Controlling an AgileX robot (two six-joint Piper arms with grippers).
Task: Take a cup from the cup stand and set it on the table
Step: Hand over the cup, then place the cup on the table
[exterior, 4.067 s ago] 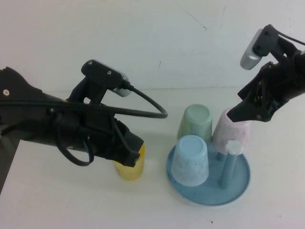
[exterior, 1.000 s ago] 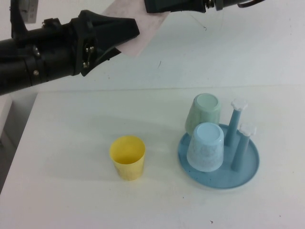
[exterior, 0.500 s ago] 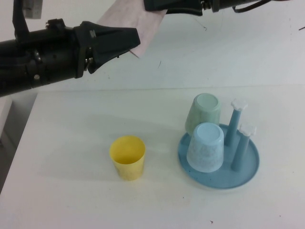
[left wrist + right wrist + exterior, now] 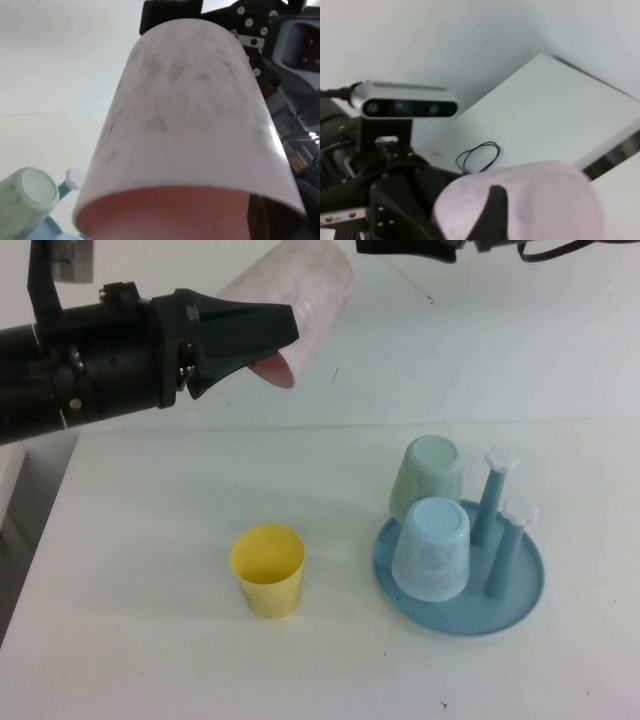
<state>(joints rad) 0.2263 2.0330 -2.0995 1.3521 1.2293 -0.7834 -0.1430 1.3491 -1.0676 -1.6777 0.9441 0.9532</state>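
Observation:
The pale pink cup hangs high above the table, lying on its side with its mouth toward my left arm. My left gripper is shut on its rim, with one finger inside the deeper pink mouth. The cup fills the left wrist view. My right gripper sits at the top edge just past the cup's base, open and off it. One of its fingers shows in front of the cup. The blue cup stand stands at right with two bare pegs.
A light blue cup and a pale green cup sit upside down on the stand. A yellow cup stands upright on the table left of the stand. The table's left edge is near.
Four seconds ago my right gripper held the pink cup at the stand. Since then it was carried up to my left gripper. In the last half second my right gripper drew back off the cup.

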